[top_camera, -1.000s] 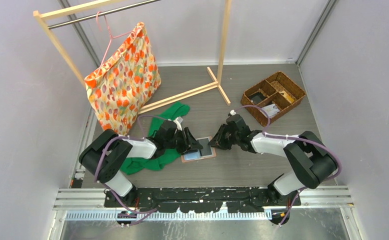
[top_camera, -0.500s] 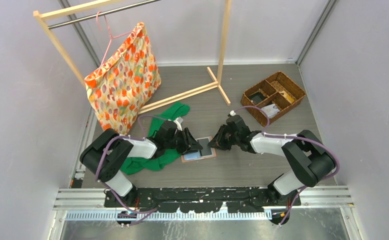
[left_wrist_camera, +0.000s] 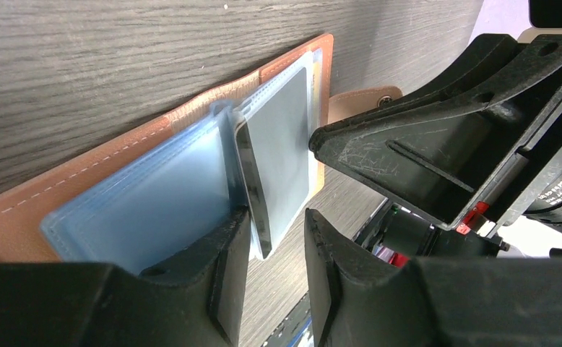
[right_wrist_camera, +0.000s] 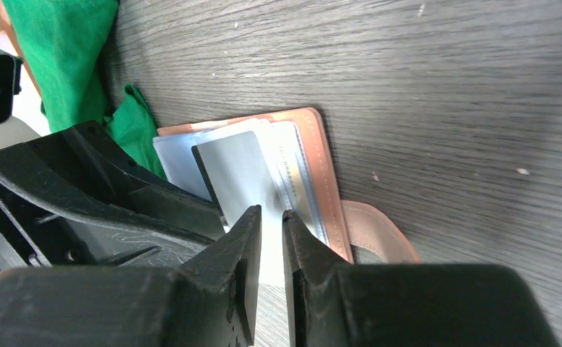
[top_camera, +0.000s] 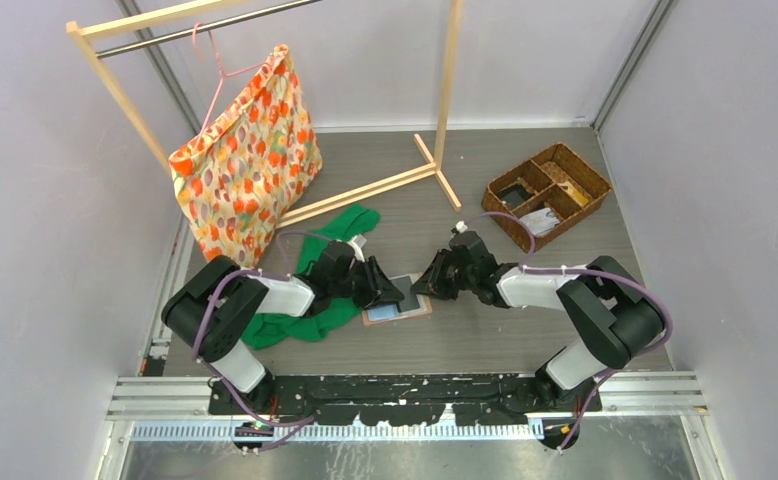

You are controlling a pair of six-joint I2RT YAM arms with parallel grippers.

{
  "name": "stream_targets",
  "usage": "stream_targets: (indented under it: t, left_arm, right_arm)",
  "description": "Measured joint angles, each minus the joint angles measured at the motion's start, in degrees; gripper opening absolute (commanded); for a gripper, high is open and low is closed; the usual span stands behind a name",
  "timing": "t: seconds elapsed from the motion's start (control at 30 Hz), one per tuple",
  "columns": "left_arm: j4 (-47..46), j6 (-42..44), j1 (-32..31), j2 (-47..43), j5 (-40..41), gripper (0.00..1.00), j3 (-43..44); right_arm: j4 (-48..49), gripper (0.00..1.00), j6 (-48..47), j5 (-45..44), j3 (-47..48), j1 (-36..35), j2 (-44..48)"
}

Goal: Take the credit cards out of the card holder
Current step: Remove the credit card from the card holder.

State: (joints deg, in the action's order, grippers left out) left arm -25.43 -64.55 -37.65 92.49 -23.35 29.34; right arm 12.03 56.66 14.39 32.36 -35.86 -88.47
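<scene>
The card holder [top_camera: 405, 308] is laid open on the table [top_camera: 485, 335], just beside the green cloth [top_camera: 340, 225]. A grey card [right_wrist_camera: 235, 170] is tilted up out of its pale sleeves with the right gripper's slightly open fingertips at it, on the side away from the cloth. The card's edge is straddled by the left gripper [left_wrist_camera: 274, 224], whose jaws are held partly apart and not clamped.

The grey desk [top_camera: 485, 335] is carrying an open card holder [top_camera: 398, 311] near its near edge, green cloth [top_camera: 343, 224] beside it, a wicker basket [top_camera: 587, 178] by its far right corner.
</scene>
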Motion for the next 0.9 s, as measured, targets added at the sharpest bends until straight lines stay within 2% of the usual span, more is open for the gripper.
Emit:
stream_targets:
  t: [0.2, 0.37, 0.53, 0.7, 0.9]
  left_arm:
    - [0.22, 0.00, 0.00, 0.02, 0.35, 0.29, -0.02]
    - [0.98, 0.02, 0.04, 0.02, 1.07, 0.18, -0.11]
    - [1.36, 0.02, 0.04, 0.02, 1.36, 0.18, -0.15]
    - [0.76, -0.22, 0.04, 0.02, 1.33, 0.32, -0.33]
    - [-1.86, -1.29, 0.04, -0.20, 1.40, 0.26, -1.70]
  right_arm:
    - [2.54, 0.23, 0.72, 0.00, 0.00, -1.18, -1.18]
    - [2.78, 0.23, 0.79, -0.04, 0.00, -1.29, -1.20]
    - [2.80, 0.22, 0.92, -0.15, -0.02, -1.29, -1.20]
    - [2.89, 0.22, 0.94, -0.17, -0.07, -1.31, -1.20]
    - [3.06, 0.22, 0.98, -0.28, -0.13, -1.40, -1.20]
